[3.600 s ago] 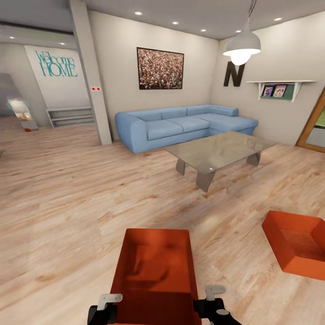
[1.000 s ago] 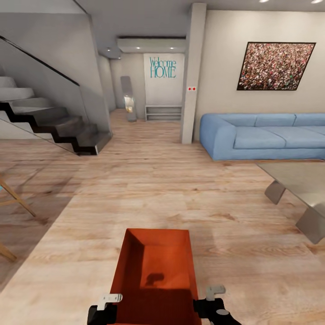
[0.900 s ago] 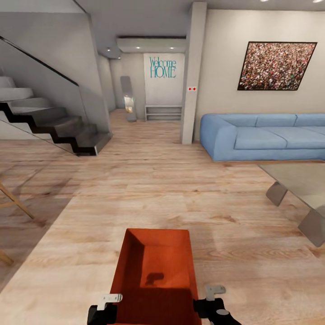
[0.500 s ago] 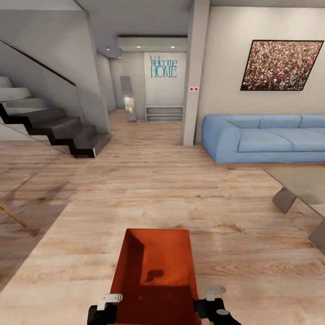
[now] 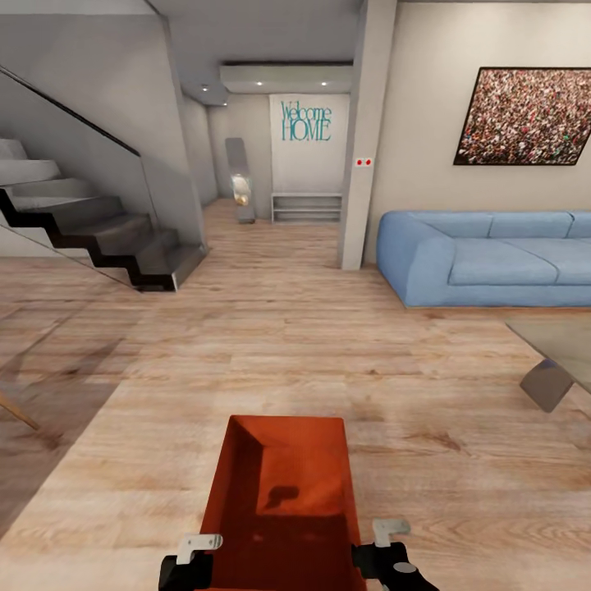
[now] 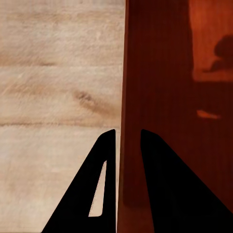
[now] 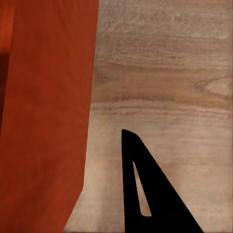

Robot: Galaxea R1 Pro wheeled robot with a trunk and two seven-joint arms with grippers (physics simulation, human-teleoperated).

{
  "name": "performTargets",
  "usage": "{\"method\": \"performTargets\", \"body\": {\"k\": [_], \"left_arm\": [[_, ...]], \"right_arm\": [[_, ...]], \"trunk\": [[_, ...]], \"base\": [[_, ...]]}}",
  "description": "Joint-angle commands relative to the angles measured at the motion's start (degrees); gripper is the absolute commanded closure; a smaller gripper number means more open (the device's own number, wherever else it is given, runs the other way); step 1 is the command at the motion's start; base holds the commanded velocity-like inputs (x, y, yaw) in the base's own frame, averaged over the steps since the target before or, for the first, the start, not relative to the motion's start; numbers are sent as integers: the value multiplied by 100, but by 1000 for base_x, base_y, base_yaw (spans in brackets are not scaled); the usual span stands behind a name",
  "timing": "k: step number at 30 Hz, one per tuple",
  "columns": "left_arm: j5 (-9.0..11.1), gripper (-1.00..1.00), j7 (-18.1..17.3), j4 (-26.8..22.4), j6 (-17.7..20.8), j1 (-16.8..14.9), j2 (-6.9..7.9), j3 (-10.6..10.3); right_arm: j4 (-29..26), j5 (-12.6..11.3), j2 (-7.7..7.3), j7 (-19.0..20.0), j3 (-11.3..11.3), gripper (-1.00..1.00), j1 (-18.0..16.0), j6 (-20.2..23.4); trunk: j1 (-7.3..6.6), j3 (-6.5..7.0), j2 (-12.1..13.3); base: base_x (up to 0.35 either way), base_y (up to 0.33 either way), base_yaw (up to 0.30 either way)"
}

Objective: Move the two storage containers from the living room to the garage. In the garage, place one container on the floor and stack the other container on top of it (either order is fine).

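One storage container (image 5: 283, 484), an orange-red open tub, hangs low in front of me above the living room's light wood-plank floor (image 5: 271, 328). My left gripper (image 5: 190, 558) holds its near left wall and my right gripper (image 5: 386, 548) its near right wall. In the left wrist view the two black fingers (image 6: 104, 184) straddle the container's wall (image 6: 170, 97), shut on it. The right wrist view has one black finger (image 7: 145, 194) outside the orange wall (image 7: 43, 121); the other finger is hidden.
A dark staircase (image 5: 98, 238) with a glass rail rises at the left. A grey pillar (image 5: 365, 139) and a blue sofa (image 5: 492, 258) stand at the right, a glass coffee table (image 5: 558, 345) at the right edge. A hallway with a low shelf (image 5: 305, 208) lies ahead.
The whole view has swung left and then crept forward: the sofa and table slid right, the stairs came into view, and the other container left the picture. The held container stays fixed in my grippers.
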Motion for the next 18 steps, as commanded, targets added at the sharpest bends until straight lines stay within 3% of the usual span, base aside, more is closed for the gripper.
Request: {"method": "performTargets", "body": {"k": [1,18], "left_arm": [[16,100,100,3,-22,-3,7,35],[16,100,100,3,-22,-3,8,35]], "right_arm": [[4,36,-4,-69,-1,100,-6,-15],[4,37,-4,-69,0,100,-6,-15]], "trunk": [[3,-5,-2],[3,-5,-2]], "base": [[344,0,2],[344,0,0]]}}
